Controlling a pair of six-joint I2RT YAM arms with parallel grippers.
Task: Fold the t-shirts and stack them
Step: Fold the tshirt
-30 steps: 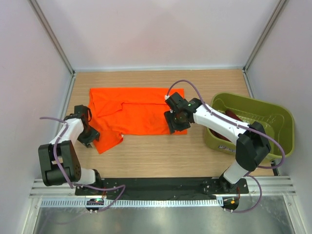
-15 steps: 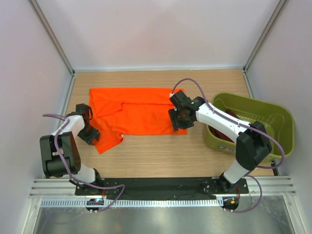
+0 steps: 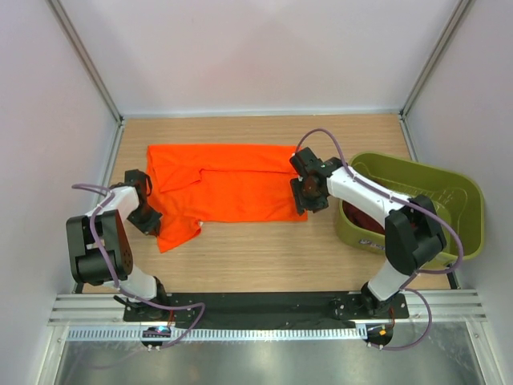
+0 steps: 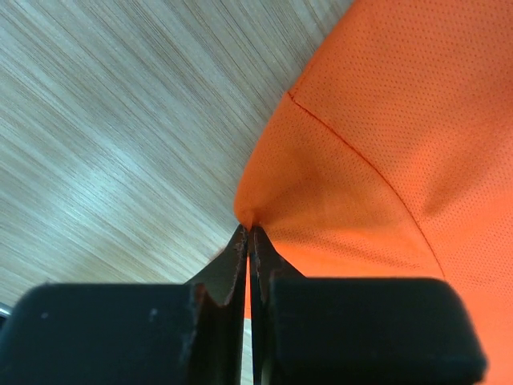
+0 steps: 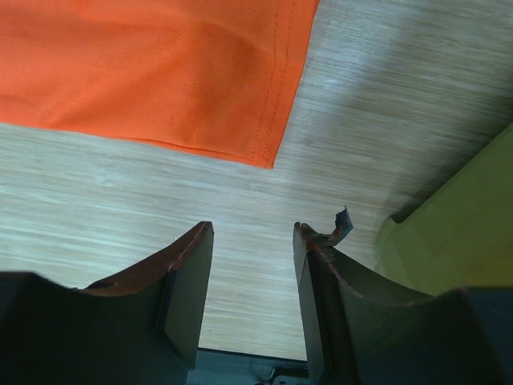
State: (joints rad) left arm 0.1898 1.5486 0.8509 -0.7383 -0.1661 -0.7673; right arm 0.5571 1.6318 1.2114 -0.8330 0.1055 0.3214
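Observation:
The bright orange t-shirt (image 3: 224, 188) lies spread on the wooden table, with a sleeve hanging toward the near left. My left gripper (image 3: 149, 218) sits at that sleeve's left edge and is shut on a pinch of the orange cloth (image 4: 385, 144), which peaks at the tips of the left gripper (image 4: 250, 230). My right gripper (image 3: 309, 197) hovers open just past the shirt's near right corner (image 5: 264, 152); only bare wood shows between the fingers of the right gripper (image 5: 252, 228). The dark maroon t-shirt (image 3: 361, 216) lies in the tub, mostly hidden by the right arm.
The olive-green tub (image 3: 473, 216) stands at the right, its wall (image 5: 457, 233) close beside my right fingers. A scrap of torn tape sticks off the right fingertip (image 5: 343, 223). Enclosure walls ring the table (image 3: 256, 257).
My left gripper has closed on the sleeve's edge. My right gripper has moved right, off the shirt's corner and toward the tub, still open.

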